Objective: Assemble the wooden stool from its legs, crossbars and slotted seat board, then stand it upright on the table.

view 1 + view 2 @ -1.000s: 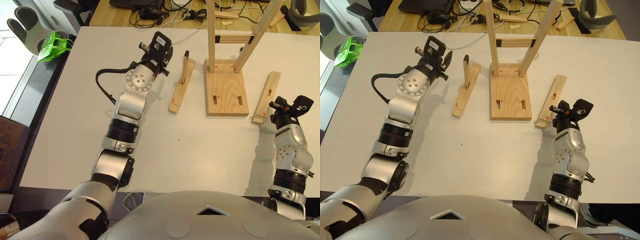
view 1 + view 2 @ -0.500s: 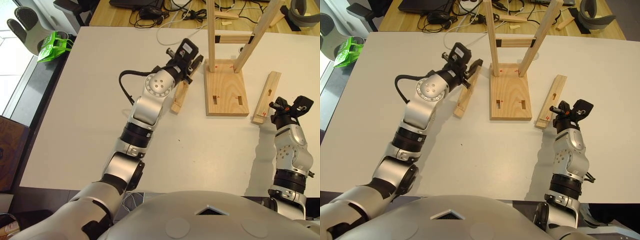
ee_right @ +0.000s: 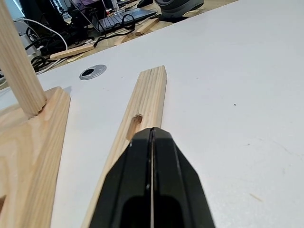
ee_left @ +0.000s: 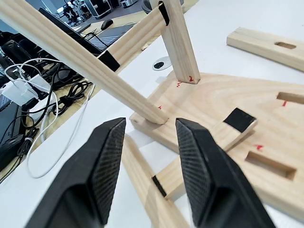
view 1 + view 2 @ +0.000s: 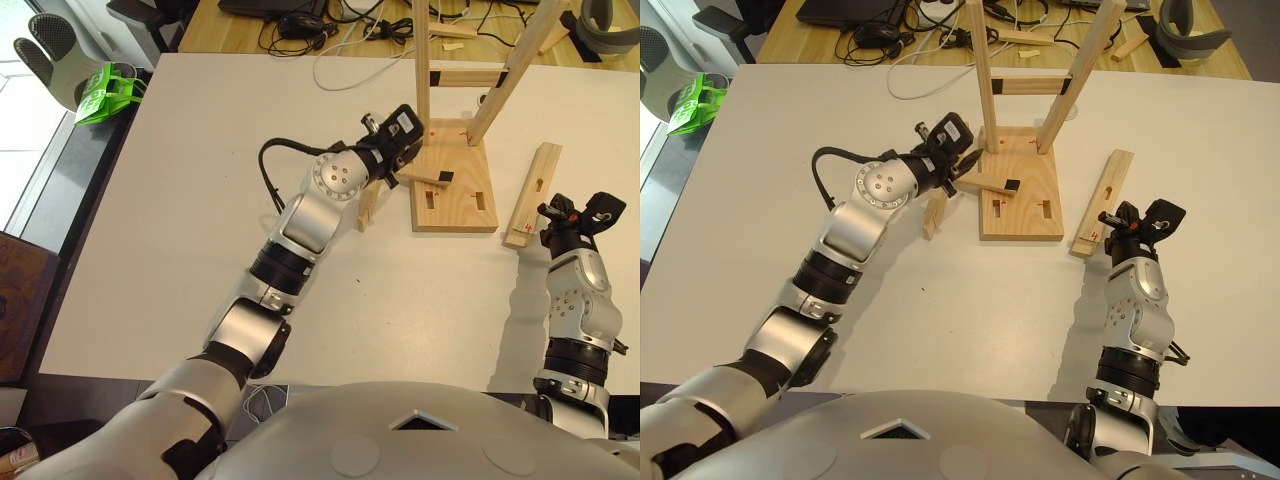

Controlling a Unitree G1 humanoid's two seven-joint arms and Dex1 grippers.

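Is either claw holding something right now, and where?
Nothing is held. The left claw is open above a loose leg; the right claw is shut, empty.

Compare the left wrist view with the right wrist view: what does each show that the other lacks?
Particular to the left wrist view: the left gripper, fingers open, above a loose leg; the crossbar between the standing legs; a black-tipped piece lying on the seat board. Particular to the right wrist view: the right gripper, fingers shut. Both: the seat board, one standing leg and the slotted leg lying beside the board.
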